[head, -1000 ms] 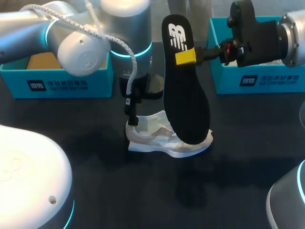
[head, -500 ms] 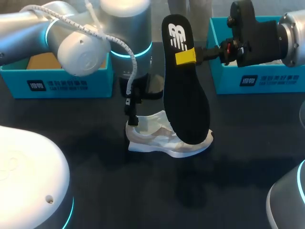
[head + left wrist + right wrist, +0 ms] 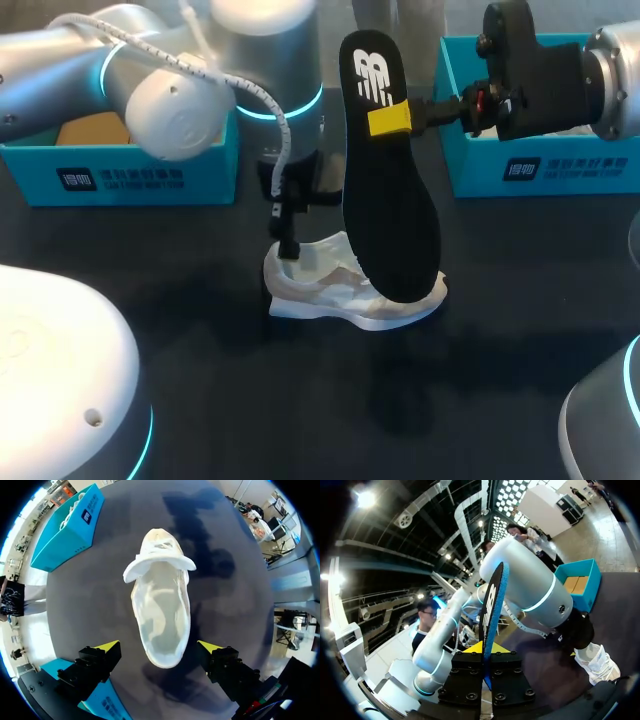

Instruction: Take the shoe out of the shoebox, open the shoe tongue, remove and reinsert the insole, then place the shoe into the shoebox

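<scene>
White logo (image 3: 372,72) on black insole (image 3: 392,220) in right claw (image 3: 390,120), above shoe (image 3: 330,290).

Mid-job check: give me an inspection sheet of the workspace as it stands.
Surface: dark table.
Job's things: white shoe on its sole mid-table; black insole out, hanging upright over it; left teal box and right teal box at the back.
Clutter: nothing seen.
Grippers: left gripper open, above the shoe's heel; right gripper shut on the insole.
Cables: white braided cable along the left arm.
Surroundings: people and equipment in the hall.
</scene>
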Action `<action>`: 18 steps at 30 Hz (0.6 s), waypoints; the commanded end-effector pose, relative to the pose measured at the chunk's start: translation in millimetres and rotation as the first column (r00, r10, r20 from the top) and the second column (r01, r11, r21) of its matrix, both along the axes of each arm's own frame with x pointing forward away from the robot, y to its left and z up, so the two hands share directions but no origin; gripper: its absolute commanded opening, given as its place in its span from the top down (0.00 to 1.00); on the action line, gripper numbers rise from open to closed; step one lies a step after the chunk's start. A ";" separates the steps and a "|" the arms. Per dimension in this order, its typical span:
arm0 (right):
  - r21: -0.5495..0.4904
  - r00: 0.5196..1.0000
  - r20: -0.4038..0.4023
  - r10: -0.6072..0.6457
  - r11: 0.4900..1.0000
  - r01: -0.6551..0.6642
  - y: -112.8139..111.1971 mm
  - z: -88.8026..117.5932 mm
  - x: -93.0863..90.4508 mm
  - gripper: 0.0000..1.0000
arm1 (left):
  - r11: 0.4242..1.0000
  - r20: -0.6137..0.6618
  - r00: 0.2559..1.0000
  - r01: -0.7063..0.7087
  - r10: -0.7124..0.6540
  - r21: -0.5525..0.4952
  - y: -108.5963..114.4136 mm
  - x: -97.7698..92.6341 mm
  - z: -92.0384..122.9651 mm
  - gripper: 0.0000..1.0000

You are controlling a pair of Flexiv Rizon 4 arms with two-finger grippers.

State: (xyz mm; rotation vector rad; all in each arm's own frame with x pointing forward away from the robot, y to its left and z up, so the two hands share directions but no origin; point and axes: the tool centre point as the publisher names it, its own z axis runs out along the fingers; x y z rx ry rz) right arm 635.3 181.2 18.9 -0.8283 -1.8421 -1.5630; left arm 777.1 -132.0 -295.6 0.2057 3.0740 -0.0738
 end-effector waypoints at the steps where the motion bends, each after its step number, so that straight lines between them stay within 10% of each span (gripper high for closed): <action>1: -0.002 1.000 -0.001 0.001 1.000 -0.001 2.9 -0.7 1.4 1.00 | 1.000 -0.005 1.000 -0.003 0.003 0.004 -16.1 10.0 -9.0 0.00; 18: -0.002 1.000 -0.001 0.001 1.000 -0.001 2.9 -0.7 1.4 1.00 | 1.000 -0.038 0.999 -0.005 0.005 -0.004 -55.5 37.0 -43.1 0.00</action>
